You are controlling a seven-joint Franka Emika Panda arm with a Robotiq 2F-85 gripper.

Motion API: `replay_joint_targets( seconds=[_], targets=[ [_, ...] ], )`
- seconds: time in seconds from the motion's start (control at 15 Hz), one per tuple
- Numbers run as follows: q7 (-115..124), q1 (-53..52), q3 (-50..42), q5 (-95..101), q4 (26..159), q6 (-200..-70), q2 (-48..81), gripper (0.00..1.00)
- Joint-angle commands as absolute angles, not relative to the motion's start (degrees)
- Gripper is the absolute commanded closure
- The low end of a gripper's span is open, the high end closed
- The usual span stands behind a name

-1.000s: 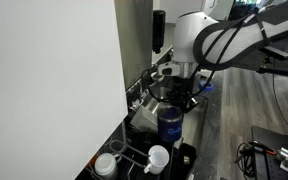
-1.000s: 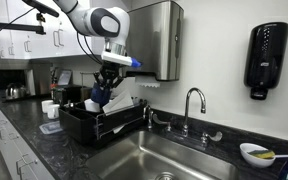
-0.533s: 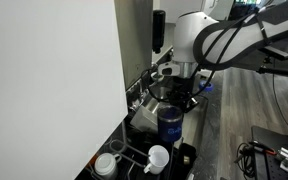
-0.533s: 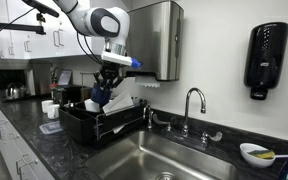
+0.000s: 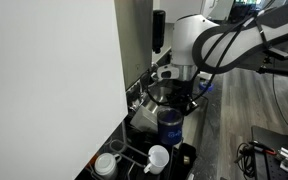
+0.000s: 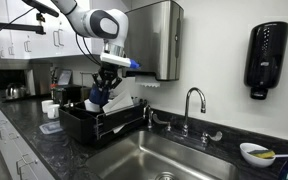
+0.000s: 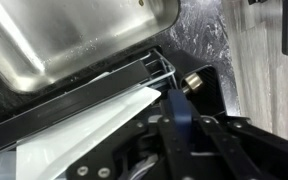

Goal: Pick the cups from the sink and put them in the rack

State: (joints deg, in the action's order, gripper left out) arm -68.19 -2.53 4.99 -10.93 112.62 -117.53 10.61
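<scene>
Arm (image 6: 109, 22), white, comes in from upper corner and bends down over the rack; in an exterior view (image 5: 199, 40) its bulky joint fills the upper middle.

Bench (image 6: 34, 148): dark speckled stone running along the wall. Sink (image 6: 134, 162) is set into it, steel, w/ the tap (image 6: 192, 100) behind. No cup visible in the part of the basin that shows. Wrist view has the sink (image 7: 64, 35) across the top, just beside the rack rail.

Rack (image 6: 79, 126): black, on the bench right next to the sink's end. Wrist view shows its dark rail (image 7: 74, 95) and wire end. Whitish tub (image 6: 124, 107) sits angled inside it, on the sink side; same tub (image 7: 84, 135) is pale and slanted under the wrist cam.

Blue cup (image 6: 98, 96): off the surface, hanging over the rack, near the side next to the sink, roughly upright. In an exterior view (image 5: 169, 125) it's dark blue, directly under the wrist.

White cup (image 5: 157, 157): low in frame, tipped w/ mouth toward cam, beside black rack parts; can't tell if it's in the rack or on the bench.

Tool (image 6: 101, 90): fingers narrow, clamped on the blue cup from above. Wrist view (image 7: 179, 115) shows dark fingers close together w/ a blue strip btwn them.
</scene>
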Motion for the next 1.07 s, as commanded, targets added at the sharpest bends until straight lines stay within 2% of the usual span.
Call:
replay_joint_targets(
  seconds=[0.0,1.0],
  targets=[
    [-68.7,-2.4,5.9,-10.3,112.2,-117.8,10.8,0.96],
    [-62.7,-4.7,6.8,3.2,112.9,-123.2,8.6,0.96]
  ],
)
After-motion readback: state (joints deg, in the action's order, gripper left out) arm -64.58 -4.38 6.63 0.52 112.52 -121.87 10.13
